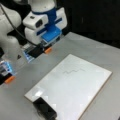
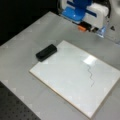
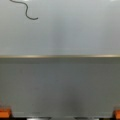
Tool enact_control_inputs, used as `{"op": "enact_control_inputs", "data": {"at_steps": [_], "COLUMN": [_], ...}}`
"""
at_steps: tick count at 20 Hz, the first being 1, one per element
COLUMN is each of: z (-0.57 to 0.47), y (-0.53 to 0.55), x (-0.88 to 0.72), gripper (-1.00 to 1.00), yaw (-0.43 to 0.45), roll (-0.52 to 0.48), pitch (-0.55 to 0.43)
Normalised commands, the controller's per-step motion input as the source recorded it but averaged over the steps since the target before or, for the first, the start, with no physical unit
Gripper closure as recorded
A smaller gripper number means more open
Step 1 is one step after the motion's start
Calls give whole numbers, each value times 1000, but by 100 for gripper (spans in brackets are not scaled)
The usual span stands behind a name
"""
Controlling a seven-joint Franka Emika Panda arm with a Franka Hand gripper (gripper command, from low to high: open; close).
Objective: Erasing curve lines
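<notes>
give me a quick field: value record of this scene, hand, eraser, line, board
hand: off the whiteboard, above the grey table past the board's far edge, holding nothing
hand fingers: orange tips wide apart at the wrist view's bottom corners
eraser: black block lying at the middle of a short edge of the whiteboard, untouched
curve lines: thin wavy stroke, intact on the board
whiteboard: flat on the table
</notes>
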Motion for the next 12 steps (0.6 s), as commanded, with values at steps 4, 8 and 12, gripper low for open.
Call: {"op": "enact_control_inputs", "data": {"at_steps": [4, 8, 12], "z": [4, 44, 99], "y": [-7, -41, -91], "x": [7, 25, 58], "gripper": [-100, -100, -100], "yaw": [-39, -25, -55], "roll": [11, -25, -35], "pitch": [35, 48, 84]}}
